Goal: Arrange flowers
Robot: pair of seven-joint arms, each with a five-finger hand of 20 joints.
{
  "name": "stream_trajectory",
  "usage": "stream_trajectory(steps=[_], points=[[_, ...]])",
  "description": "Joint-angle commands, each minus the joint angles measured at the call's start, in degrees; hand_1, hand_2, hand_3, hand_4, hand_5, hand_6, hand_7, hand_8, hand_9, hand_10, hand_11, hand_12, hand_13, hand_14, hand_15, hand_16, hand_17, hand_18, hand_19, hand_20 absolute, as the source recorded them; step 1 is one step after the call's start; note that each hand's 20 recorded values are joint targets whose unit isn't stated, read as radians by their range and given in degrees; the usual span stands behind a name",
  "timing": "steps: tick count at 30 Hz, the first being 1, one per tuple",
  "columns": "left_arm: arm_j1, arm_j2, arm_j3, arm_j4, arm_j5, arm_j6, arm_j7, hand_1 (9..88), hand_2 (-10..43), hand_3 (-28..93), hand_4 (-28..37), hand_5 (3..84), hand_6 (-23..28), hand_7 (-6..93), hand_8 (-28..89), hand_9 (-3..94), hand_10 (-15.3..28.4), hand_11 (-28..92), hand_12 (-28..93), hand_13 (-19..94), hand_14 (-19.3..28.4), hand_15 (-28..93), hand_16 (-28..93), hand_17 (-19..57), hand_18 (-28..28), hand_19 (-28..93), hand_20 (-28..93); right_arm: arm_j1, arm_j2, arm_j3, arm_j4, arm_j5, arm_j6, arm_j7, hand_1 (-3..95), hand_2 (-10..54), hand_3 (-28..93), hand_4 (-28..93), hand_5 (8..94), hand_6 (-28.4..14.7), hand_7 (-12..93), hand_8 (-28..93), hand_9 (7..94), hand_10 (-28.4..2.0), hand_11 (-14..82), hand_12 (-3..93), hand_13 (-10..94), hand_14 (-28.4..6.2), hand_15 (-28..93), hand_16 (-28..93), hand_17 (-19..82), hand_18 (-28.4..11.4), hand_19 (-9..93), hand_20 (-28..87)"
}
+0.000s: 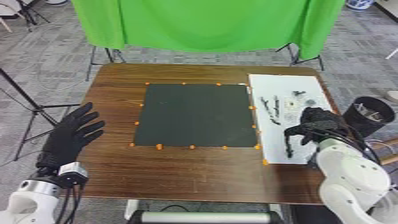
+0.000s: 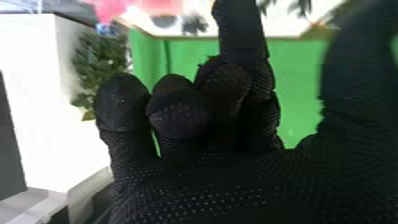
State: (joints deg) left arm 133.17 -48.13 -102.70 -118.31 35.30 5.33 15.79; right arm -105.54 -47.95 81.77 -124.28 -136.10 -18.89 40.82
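A dark square mat (image 1: 195, 115) lies on the table, with a white board (image 1: 275, 82) beside it on the right. Dark branch-like pieces (image 1: 276, 106) and a small dark flower-like piece (image 1: 298, 93) rest on the board. Over the board's right part is my right hand (image 1: 322, 122), relaxed; a dark narrow shape by it could be a finger or a piece. In the right wrist view the right hand (image 2: 222, 175) has some fingers lightly bent, and a green cloth hangs beyond. My left hand (image 1: 67, 137) is open at the table's left edge.
Orange markers (image 1: 192, 147) line the mat on the brown table (image 1: 178, 175). A black bin (image 1: 369, 112) stands right of the table. Behind hangs a green cloth (image 1: 209, 25), and black stand legs (image 1: 37, 107) are at the left. Leafy greenery (image 2: 99, 62) shows in the right wrist view.
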Motion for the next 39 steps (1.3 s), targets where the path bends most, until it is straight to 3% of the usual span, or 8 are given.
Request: stream_trajectory(steps=[1, 13, 20, 22, 30, 35, 39], points=[[0.57, -0.19, 0.31, 0.02, -0.10, 0.01, -0.09, 25.4, -5.5, 70, -24.1, 28.0, 3.2, 20.8, -11, 24.1, 11.9, 23, 16, 21, 15.7, 39, -1, -7.9, 22.8, 48, 10, -1.02, -0.80, 0.05, -0.39, 2.06, -2.33, 0.89, 18.1, -9.5, 76, -28, 70.2, -1.5, 42, -13, 73.0, -12.1, 64.7, 42.5, 70, -10.6, 84, 33, 41, -21.6, 93, 63], [0.64, -0.56, 0.37, 0.00, 0.05, -0.09, -0.50, 25.4, -5.5, 69, -24.0, 28.0, 3.2, 20.9, -11, 24.1, 11.9, 24, 16, 21, 15.7, 39, -1, -7.9, 22.8, 48, 10, -0.78, -1.65, -2.04, 2.32, 1.81, -4.64, 2.64, 23.1, -9.5, 78, -28, 70.7, -1.3, 41, -14, 73.1, -12.4, 63.6, 42.2, 70, -10.5, 84, 32, 41, -21.7, 93, 61], [0.24, -0.56, 0.67, 0.15, 0.14, -0.20, -0.70, 25.5, -5.4, 69, -24.1, 27.9, 3.2, 20.9, -11, 24.1, 11.9, 24, 16, 21, 15.7, 39, -1, -8.0, 22.7, 48, 10, -0.75, -0.95, -5.40, 5.11, -1.24, 3.24, 1.63, 28.4, -9.5, 80, -28, 71.1, -0.9, 40, -13, 73.8, -12.2, 63.4, 41.7, 71, -10.0, 83, 32, 42, -21.5, 93, 61], [-0.05, -0.56, 0.89, 0.21, 0.14, -0.32, -0.81, 25.6, -5.5, 69, -24.1, 28.0, 3.1, 20.9, -11, 24.1, 11.9, 24, 16, 21, 15.7, 39, -1, -7.9, 22.8, 48, 11, -1.51, -0.65, -6.07, 5.78, -2.75, 6.95, 0.84, 33.4, -9.5, 78, -28, 71.7, -0.8, 37, -1, 75.4, -11.5, 63.8, 41.9, 73, -9.4, 83, 32, 43, -21.3, 93, 62], [-0.02, -0.54, 0.82, 0.22, 0.21, -0.33, -0.93, 25.5, -5.5, 69, -24.1, 27.9, 3.2, 20.9, -11, 24.1, 12.0, 24, 16, 21, 15.7, 39, -1, -8.0, 22.8, 48, 10, -1.66, -1.06, -7.14, 6.43, -2.73, 8.71, -1.62, 51.7, -9.5, 72, -28, 84.8, 2.0, 30, 4, 84.5, -9.0, 64.0, 43.5, 80, -8.1, 83, 35, 50, -21.5, 93, 66], [-0.13, -0.53, 1.05, 0.29, 0.12, -0.33, -0.84, 25.4, -5.4, 70, -24.2, 27.8, 3.2, 20.8, -11, 24.0, 11.9, 24, 16, 21, 15.6, 39, -1, -8.1, 22.8, 48, 10, -2.68, -1.26, -6.07, 6.77, -0.63, 8.79, -3.77, 51.2, -9.5, 79, -28, 84.6, 0.6, 32, 8, 84.1, -8.8, 64.9, 45.3, 80, -8.0, 84, 36, 50, -21.6, 93, 67], [-0.13, -0.61, 0.90, 0.29, 0.15, -0.40, -1.03, 25.5, -5.3, 69, -24.2, 27.8, 3.1, 20.8, -11, 24.0, 11.9, 24, 16, 21, 15.6, 39, -1, -8.0, 22.8, 48, 10, -3.57, -0.63, -6.03, 6.70, 0.51, 13.90, -4.32, 47.7, -9.5, 86, -28, 79.7, -0.8, 39, 16, 81.5, -8.6, 67.0, 46.8, 79, -7.2, 84, 36, 49, -21.2, 93, 67]])
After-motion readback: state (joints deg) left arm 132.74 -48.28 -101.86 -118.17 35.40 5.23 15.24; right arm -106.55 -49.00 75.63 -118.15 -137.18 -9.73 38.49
